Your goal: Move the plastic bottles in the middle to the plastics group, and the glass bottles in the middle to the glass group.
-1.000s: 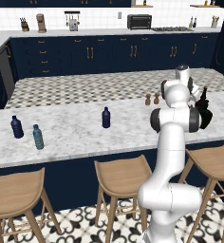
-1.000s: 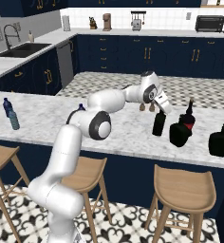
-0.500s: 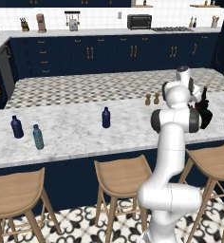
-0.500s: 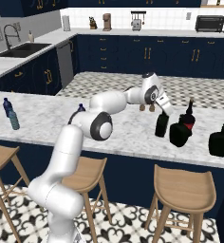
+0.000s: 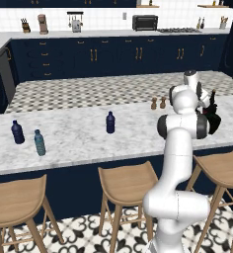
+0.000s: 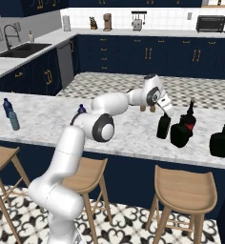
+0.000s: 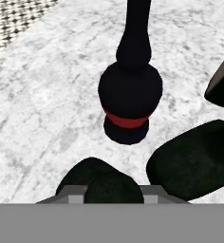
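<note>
At the far left of the marble worktop stand two small slim bottles close together: a navy-blue bottle with a cap and, just beside it nearer the stools, a teal-grey bottle. In the right base view this pair shows as one overlapping shape at the left edge of the worktop.

Toward the middle, well apart from that pair, a single navy plastic bottle stands upright on its own; in the right base view only its cap peeks out behind the arm's elbow. Farther along, at the back edge of the worktop, are two small brown shakers.

To the right, the white arm reaches out over the worktop with the tool at the neck of a glossy black bottle, which is upright. The tool is closed on this bottle's neck; in the hand view the bottle's rounded top sits right between the fingertips at the bottom edge.

Just beside it stands a round-bellied black bottle, and touching or directly behind that one is the dark bottle with a slim neck and red label. Whether the held bottle rests on the marble I cannot tell.

At the far right, set apart, a second squat black bottle stands alone.
</note>
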You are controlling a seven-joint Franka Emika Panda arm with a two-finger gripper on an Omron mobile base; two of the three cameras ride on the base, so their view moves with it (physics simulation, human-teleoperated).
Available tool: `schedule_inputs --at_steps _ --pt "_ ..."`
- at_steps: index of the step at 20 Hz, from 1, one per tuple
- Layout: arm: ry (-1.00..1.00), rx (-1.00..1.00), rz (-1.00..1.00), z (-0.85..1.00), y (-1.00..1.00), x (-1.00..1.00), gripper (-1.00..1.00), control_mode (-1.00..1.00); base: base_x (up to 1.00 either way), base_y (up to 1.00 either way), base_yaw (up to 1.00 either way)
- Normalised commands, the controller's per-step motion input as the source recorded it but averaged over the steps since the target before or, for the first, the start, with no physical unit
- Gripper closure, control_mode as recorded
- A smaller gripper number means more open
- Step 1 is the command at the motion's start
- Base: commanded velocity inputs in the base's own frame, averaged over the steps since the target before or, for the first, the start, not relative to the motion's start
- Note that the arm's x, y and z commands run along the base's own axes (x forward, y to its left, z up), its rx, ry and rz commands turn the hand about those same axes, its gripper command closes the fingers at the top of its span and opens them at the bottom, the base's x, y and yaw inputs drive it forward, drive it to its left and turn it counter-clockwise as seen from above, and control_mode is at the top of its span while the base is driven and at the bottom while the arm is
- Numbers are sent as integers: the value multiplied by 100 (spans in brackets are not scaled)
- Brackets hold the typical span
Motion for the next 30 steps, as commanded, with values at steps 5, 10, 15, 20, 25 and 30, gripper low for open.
schedule_inputs --at_steps 5,10,15,20,25,30 --pt "0 0 0 -26 0 0 100 -100 0 0 0" --pt "0 0 0 0 2 0 -100 -100 0 0 0" --pt "0 0 0 0 0 0 -100 -100 0 0 0" --pt "0 0 0 1 0 -2 -100 -100 0 0 0" --pt "-2 0 0 24 7 -23 -100 -100 0 0 0" --pt "0 0 0 23 22 -28 -100 -100 0 0 0"
